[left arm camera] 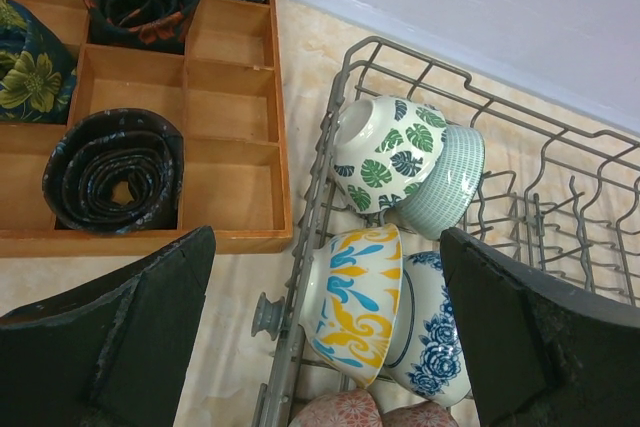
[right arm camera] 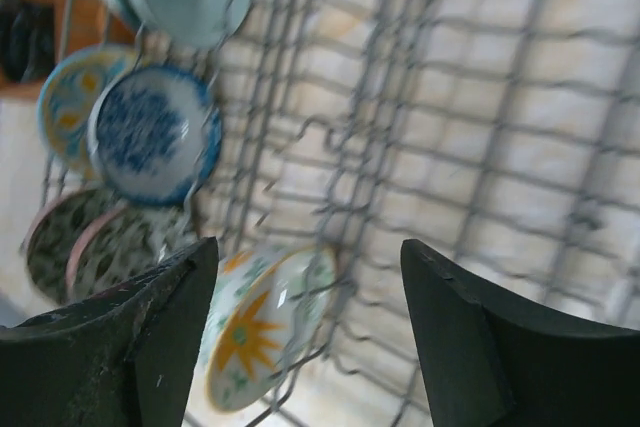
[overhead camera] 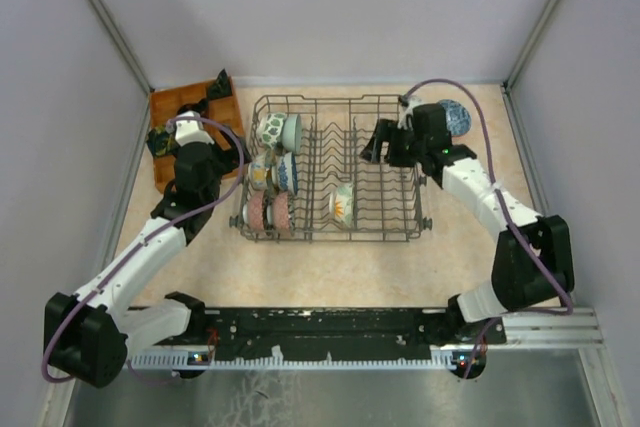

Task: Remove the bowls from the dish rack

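Note:
The dish rack (overhead camera: 330, 237) stands mid-table. Several bowls sit on edge along its left side: a green-leaf one (overhead camera: 271, 130), a yellow-and-blue one (overhead camera: 260, 172), a blue floral one (overhead camera: 286, 173) and pink ones (overhead camera: 256, 209). An orange-star bowl (overhead camera: 343, 203) leans near the front middle. One blue bowl (overhead camera: 455, 117) lies outside the rack at the back right. My left gripper (overhead camera: 215, 165) hovers open at the rack's left rim (left arm camera: 279, 366), its fingers to the left of and behind the yellow-and-blue bowl (left arm camera: 360, 297) without touching it. My right gripper (overhead camera: 378, 142) hangs open and empty over the rack's right half, behind and to the right of the orange-star bowl (right arm camera: 265, 332).
An orange-brown wooden compartment tray (overhead camera: 190, 107) with rolled dark cloths (left arm camera: 115, 167) sits just left of the rack. Walls enclose the table on three sides. A strip of bare tabletop runs between the rack and the arm bases.

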Robot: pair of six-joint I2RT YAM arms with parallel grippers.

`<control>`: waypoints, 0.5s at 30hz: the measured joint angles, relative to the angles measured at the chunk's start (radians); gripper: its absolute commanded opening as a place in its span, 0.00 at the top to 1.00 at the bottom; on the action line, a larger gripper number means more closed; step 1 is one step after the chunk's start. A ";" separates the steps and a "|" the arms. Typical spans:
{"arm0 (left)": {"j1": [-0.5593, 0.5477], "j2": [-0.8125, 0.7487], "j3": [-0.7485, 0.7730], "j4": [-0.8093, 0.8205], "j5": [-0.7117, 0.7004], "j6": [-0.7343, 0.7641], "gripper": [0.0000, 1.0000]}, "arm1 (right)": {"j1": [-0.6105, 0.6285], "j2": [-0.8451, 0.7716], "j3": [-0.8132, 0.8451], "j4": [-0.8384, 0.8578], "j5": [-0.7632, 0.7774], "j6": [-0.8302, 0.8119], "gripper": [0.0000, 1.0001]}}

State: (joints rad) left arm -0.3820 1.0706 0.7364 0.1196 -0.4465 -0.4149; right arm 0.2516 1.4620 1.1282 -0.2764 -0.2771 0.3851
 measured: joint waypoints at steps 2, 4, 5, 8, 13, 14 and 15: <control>0.000 0.000 0.000 0.000 -0.001 0.000 0.01 | 0.046 -0.016 -0.064 0.040 -0.048 0.034 0.28; 0.000 0.000 0.000 0.000 -0.003 0.000 0.01 | 0.076 -0.043 -0.137 0.089 -0.091 0.074 0.29; 0.000 0.000 0.000 0.000 -0.005 0.000 0.01 | 0.082 -0.056 -0.162 0.104 -0.103 0.090 0.29; 0.000 0.000 0.000 0.000 -0.006 0.000 0.01 | 0.096 -0.087 -0.215 0.144 -0.127 0.129 0.29; 0.000 0.000 0.000 0.000 -0.007 0.000 0.01 | 0.129 -0.119 -0.267 0.217 -0.160 0.182 0.31; 0.000 0.000 0.000 0.000 -0.007 0.000 0.01 | 0.137 -0.121 -0.279 0.233 -0.164 0.190 0.32; 0.000 0.001 0.000 0.000 -0.007 0.000 0.01 | 0.145 -0.122 -0.290 0.240 -0.167 0.196 0.32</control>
State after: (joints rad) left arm -0.3820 1.0714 0.7364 0.1196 -0.4534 -0.4152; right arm 0.3969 1.3396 0.8387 -0.0364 -0.4442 0.5816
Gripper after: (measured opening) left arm 0.995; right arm 0.689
